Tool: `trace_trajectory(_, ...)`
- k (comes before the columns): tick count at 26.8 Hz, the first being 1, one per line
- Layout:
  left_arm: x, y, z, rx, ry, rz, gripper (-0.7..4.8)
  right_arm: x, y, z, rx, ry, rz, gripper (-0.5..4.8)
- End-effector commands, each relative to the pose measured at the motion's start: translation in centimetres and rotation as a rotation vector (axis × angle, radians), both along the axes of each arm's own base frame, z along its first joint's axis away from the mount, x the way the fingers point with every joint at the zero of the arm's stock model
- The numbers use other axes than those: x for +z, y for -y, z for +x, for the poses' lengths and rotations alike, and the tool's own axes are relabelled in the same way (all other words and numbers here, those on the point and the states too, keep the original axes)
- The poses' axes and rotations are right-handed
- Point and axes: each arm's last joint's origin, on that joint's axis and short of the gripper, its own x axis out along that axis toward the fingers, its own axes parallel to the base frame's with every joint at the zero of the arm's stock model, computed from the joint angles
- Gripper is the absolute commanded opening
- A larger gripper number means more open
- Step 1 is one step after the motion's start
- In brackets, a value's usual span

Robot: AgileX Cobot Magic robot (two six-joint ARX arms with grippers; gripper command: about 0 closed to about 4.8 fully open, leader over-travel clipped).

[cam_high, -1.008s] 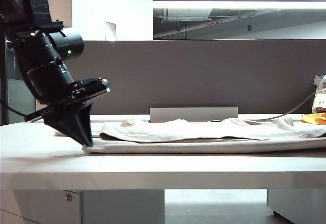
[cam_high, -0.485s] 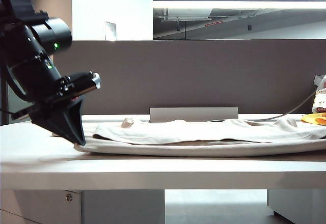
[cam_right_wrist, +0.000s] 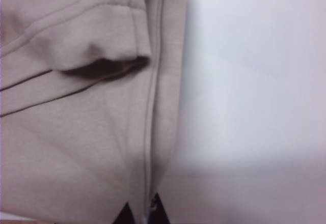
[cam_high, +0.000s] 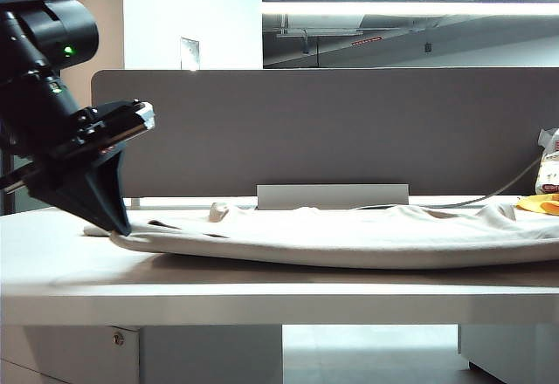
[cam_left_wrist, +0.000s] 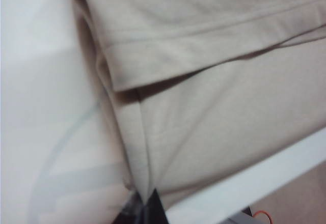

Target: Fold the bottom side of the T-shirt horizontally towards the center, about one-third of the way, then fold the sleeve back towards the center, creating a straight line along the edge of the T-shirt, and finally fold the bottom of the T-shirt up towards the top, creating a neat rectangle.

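Exterior view: T-shirt [cam_high: 349, 236], light beige, lay on the white desk [cam_high: 262, 292], long axis running across the desk from left to right, its right end passing out of frame. Left gripper [cam_high: 118, 225] stood at the shirt's left end, fingers closed on the cloth edge, which was raised slightly off the desk. A yellow object [cam_high: 539, 203] sat at the far right.

Left wrist view: left gripper [cam_left_wrist: 144, 207], jaws pinched shut on the T-shirt [cam_left_wrist: 219, 122] edge; folded layer above.

Right wrist view: right gripper [cam_right_wrist: 144, 210], jaws pinched shut on the T-shirt [cam_right_wrist: 76, 132] along a stitched seam; sleeve opening visible.
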Motion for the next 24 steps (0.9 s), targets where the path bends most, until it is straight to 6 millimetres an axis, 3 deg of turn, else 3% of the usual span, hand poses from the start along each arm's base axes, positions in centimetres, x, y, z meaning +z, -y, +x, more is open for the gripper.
trace_trajectory(1,0.0,-0.3,-0.9,0.006,-0.005,0.006,-0.06,0.0,-0.1,-0.6,-0.001,0.002,-0.003,-0.01)
trace_trajectory(12,-1.1,-1.1,-3.8,0.027,-0.016,-0.005,-0.06,-0.2,-0.7,-2.6,-0.008,-0.002,-0.018,-0.01)
trace_trajectory(24,-0.5,-0.5,-5.2,-0.008,0.001,-0.015,-0.06,-0.9,-1.4,-5.1,-0.019,0.001,-0.029,-0.01)
